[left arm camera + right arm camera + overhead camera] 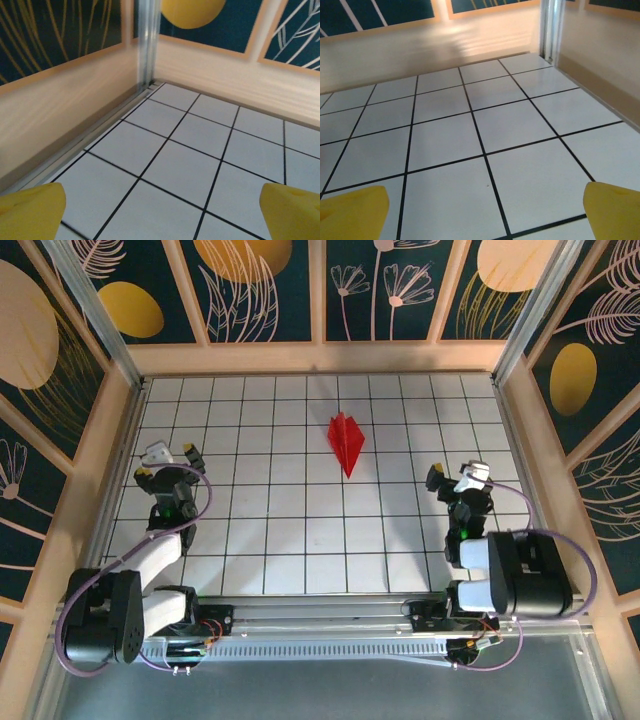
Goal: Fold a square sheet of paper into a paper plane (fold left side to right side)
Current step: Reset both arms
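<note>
White gridded table (300, 560) inside leaf-patterned panels (260, 285). Red paper plane (346, 443) flat just above frame centre, well apart from both arms. Left gripper (172, 458) mid-left, right gripper (455, 478) mid-right, both spread wide, holding nothing.

I see a bright red paper plane (346, 443) on a white table (300, 530) gridded with thin black lines. The walls (260, 290) are dark teal panels with gold discs and pale line-drawn leaves, framed in light wood. Yellow fingertips (31, 212) tip my left gripper (162, 212) and right gripper (482, 212).
</note>
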Motion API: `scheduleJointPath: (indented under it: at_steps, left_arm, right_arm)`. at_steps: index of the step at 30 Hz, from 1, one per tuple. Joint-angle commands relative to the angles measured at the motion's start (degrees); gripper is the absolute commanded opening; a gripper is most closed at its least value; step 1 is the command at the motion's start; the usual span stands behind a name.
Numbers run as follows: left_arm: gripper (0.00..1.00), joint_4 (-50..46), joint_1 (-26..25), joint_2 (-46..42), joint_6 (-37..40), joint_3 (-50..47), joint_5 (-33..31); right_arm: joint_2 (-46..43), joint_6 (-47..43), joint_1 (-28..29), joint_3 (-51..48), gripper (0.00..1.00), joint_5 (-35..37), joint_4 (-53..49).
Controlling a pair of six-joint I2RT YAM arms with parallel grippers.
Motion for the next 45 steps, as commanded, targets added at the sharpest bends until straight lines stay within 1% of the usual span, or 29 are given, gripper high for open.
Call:
scheduleJointPath:
  at_steps: [1, 3, 4, 5, 6, 8, 10, 14, 15, 16, 17, 18, 19, 45]
  left_arm:
    - [0.99, 11.15, 0.34, 3.93, 4.01, -1.41, 2.65]
    - [0.99, 14.59, 0.34, 6.19, 5.2, -2.37, 2.28]
    - [0.99, 16.37, 0.34, 7.0, 5.45, -3.01, 2.34]
    - [0.99, 17.94, 0.34, 7.64, 5.48, -3.66, 2.91]
    - [0.99, 19.48, 0.34, 8.11, 5.92, -4.32, 4.21]
    - [0.99, 23.23, 0.34, 9.7, 6.64, -5.69, 6.46]
    - [0.99, 26.77, 0.34, 12.05, 7.14, -6.59, 7.85]
    - [0.99, 36.09, 0.34, 19.28, 7.98, -8.28, 10.31]
    - [0.99, 37.51, 0.34, 20.4, 8.28, -8.06, 10.07]
    - [0.99, 32.83, 0.34, 19.41, 7.7, -6.76, 9.58]
    - [0.99, 30.63, 0.57, 19.15, 7.44, -5.71, 9.84]
    - [0.99, 32.38, 0.77, 19.64, 7.32, -6.18, 9.94]
    - [0.99, 31.14, 0.78, 19.28, 7.24, -5.88, 9.99]
    - [0.99, 31.67, 0.78, 19.35, 7.44, -6.09, 9.91]
  right_arm:
    - [5.9, -0.22, -0.78, 1.2, 0.99, -5.12, 14.32]
    - [11.2, -0.49, -0.73, 0.19, 0.99, -6.73, 20.99]
    - [12.37, -0.44, -0.74, -0.22, 0.99, -6.84, 24.24]
    - [10.38, -0.36, -0.93, 0.01, 0.99, -7.16, 20.25]
    - [10.03, -0.28, -1.04, 0.5, 0.99, -7.03, 18.46]
    - [11.5, -0.17, -1.1, 1.94, 0.99, -6.8, 18.32]
    - [10.72, 0.42, -1.2, 6.2, 0.99, -5.95, 8.98]
    - [10.86, 0.0, -0.83, 6.0, 0.99, -5.6, 9.46]
    - [10.87, 0.0, -0.77, 6.01, 0.99, -5.6, 9.36]
    - [10.85, -0.04, -0.74, 6.08, 0.99, -5.6, 9.41]
    - [10.91, -0.09, -0.73, 6.07, 0.99, -5.6, 9.36]
    - [10.86, -0.09, -0.72, 5.96, 0.99, -5.61, 9.51]
    - [10.87, -0.09, -0.61, 5.97, 0.99, -5.65, 9.57]
    - [10.89, -1.05, -0.02, 6.34, 0.99, -5.87, 8.99]
